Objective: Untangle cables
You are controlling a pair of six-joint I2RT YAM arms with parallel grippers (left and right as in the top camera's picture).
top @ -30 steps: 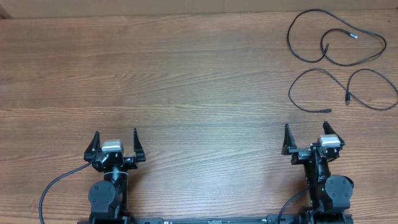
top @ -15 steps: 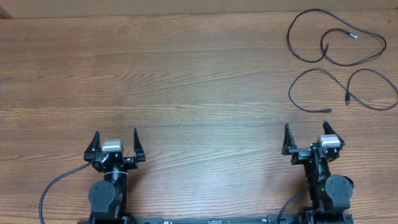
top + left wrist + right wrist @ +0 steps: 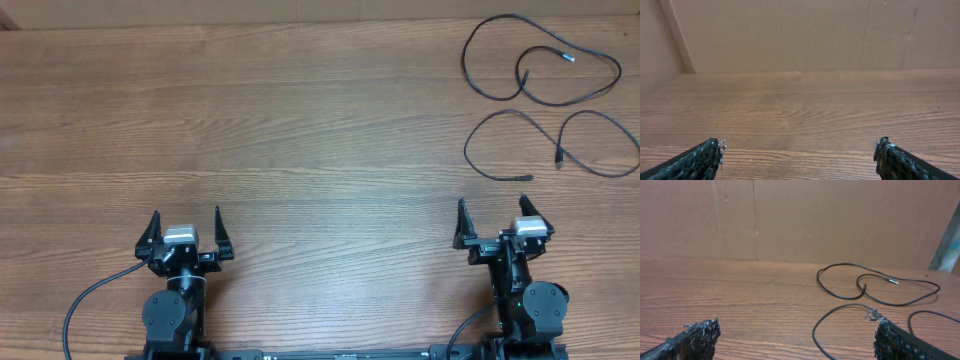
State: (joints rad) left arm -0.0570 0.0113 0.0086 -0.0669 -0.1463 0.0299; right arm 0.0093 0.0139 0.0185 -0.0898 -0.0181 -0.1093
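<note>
Setting: a wood-grain tabletop (image 3: 300,120) seen from above, with a brown cardboard wall (image 3: 790,30) behind its far edge in both wrist views.
Left gripper (image 3: 187,214): parked at the near edge on the left side, jaws spread wide, nothing between them.
Left fingers (image 3: 700,160): two black textured tips at the bottom corners of the left wrist view, with only bare wood between and ahead of them.
Right gripper (image 3: 491,203): parked at the near edge on the right side, jaws spread wide, holding nothing.
Right fingers (image 3: 695,337): two black textured tips at the bottom corners of the right wrist view, above the table, with both cords lying ahead and to the right.
Upper cable (image 3: 464,62): a thin black cord in the far right corner of the table, laid in a loose loop that crosses over itself. One small plug end rests inside the loop, and the other, silver-tipped end lies near the top.
Lower cable (image 3: 467,148): a thin black cord just nearer than the upper one, in two open curves. Its plug ends lie on the wood close to each other, and its right part runs to the edge of the overhead view.
Relation of the cords: side by side and close, apparently not touching each other.
Relation to the grippers: both cords lie beyond the right gripper, apart from it, and well apart from the left gripper.
Arm wiring (image 3: 85,300): a thicker black lead curving out from the left arm's base.
</note>
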